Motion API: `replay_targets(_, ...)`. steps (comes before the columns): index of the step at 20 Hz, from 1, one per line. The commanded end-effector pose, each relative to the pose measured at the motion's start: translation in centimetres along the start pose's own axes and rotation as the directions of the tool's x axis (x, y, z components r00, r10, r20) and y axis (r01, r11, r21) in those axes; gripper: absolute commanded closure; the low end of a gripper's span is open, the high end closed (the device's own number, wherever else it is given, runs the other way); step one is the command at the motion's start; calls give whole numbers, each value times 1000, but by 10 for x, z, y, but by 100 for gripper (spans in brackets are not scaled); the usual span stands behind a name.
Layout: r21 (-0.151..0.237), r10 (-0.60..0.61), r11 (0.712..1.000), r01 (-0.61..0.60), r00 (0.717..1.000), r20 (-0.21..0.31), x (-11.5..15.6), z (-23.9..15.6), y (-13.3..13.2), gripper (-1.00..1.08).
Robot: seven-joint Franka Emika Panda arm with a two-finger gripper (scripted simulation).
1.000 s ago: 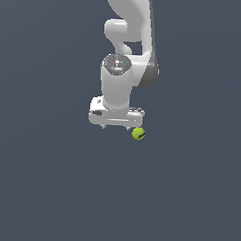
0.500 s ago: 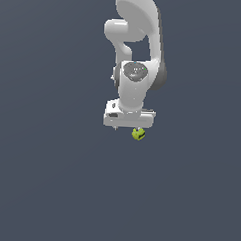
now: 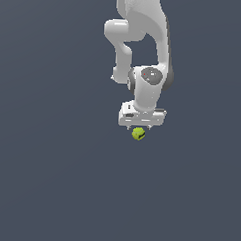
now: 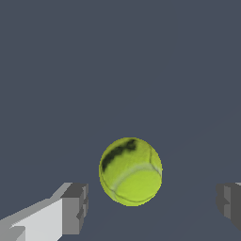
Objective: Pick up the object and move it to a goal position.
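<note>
The object is a small yellow-green ball with a dark printed mark, lying on the flat dark grey floor. In the exterior view my white gripper hangs directly over it, and the hand hides all but the tips of the fingers. The wrist view shows the ball between my two fingertips, with a clear gap on each side. The gripper is open and touches nothing.
The plain dark grey floor runs in every direction around the ball. The white arm rises above the gripper toward the top of the exterior view. No other object shows.
The arm has swung toward the exterior view's right, bringing the gripper from beside the ball to right above it. The ball has stayed in place.
</note>
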State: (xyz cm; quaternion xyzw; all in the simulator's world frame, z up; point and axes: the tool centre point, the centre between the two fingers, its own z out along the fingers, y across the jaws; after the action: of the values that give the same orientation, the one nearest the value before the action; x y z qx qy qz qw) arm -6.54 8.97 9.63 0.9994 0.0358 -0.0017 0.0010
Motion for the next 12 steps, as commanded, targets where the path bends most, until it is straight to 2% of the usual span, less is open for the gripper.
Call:
replay_targets(1, 1, -5, 1000, 5, 1000, -3, -4, 4, -7, -92)
replay_targets(12, 2, -8, 1000, 8, 1000, -2, -6, 21, -8, -92)
